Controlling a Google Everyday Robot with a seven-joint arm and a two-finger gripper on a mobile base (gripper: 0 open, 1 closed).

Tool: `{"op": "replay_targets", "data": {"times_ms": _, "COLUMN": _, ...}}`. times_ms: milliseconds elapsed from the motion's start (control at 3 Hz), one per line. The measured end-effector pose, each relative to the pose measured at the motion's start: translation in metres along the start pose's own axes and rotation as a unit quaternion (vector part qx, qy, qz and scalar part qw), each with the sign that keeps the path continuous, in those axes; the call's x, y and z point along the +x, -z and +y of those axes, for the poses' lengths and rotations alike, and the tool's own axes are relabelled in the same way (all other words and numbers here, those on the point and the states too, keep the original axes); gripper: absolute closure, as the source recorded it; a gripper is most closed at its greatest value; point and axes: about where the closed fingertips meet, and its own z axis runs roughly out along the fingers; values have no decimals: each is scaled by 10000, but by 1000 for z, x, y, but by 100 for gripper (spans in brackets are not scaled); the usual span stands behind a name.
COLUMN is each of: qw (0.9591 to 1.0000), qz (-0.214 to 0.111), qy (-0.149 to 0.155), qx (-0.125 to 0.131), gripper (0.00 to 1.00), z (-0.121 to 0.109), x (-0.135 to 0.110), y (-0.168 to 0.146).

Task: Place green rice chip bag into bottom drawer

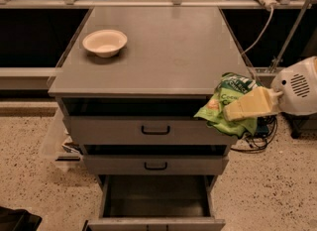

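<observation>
My gripper [233, 111] comes in from the right and is shut on the green rice chip bag [224, 105], a crinkly green foil bag with white lettering. I hold it in the air off the cabinet's front right corner, a little above the height of the cabinet top. The bottom drawer [156, 220] is pulled open at the foot of the cabinet, below and left of the bag; its dark inside shows nothing in it.
A white bowl [104, 42] sits on the grey cabinet top [163, 46] at the back left. Two upper drawers with black handles [155, 130] are slightly open. Cables [255, 143] lie on the floor right of the cabinet. A clear bin [57, 141] stands at the left.
</observation>
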Motion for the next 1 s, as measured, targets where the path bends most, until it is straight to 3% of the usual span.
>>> {"op": "replay_targets", "data": {"times_ms": 333, "qw": 9970, "qz": -57, "qy": -596, "qx": -498, "gripper": 100, "z": -16, "x": 34, "y": -42}}
{"op": "replay_targets", "data": {"times_ms": 667, "qw": 9786, "qz": -3, "qy": -1540, "qx": -1362, "gripper": 100, "z": -29, "x": 100, "y": -124}}
{"op": "replay_targets", "data": {"times_ms": 1000, "qw": 9517, "qz": 420, "qy": -2227, "qx": -2073, "gripper": 100, "z": -26, "x": 167, "y": -208}}
